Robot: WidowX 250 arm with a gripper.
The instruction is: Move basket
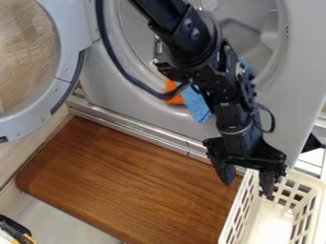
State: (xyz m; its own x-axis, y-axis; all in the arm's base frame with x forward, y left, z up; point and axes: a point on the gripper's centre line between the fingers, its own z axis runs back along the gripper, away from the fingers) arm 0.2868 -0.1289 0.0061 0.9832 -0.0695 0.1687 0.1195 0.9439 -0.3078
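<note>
We are seeing the gripper (pixel 248 190) holding its fingers wide apart, gripping nothing; the basket (pixel 271 226) is sitting at lower right, its left wall running between the fingertips in view.

One basket (pixel 274 226), one wooden board (pixel 127 176), one round door (pixel 67 50), one arm (pixel 191 38).

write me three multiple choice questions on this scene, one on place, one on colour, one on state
1. Where in the view is the basket?
a) upper left b) lower right c) lower left
2. What colour is the board?
a) green b) white c) brown
3. How does the gripper stand?
a) fingers apart b) fingers together c) fingers crossed

1 b: it sits in the lower right corner.
2 c: its surface shows brown wood grain.
3 a: a gap shows between its fingertips.
</note>
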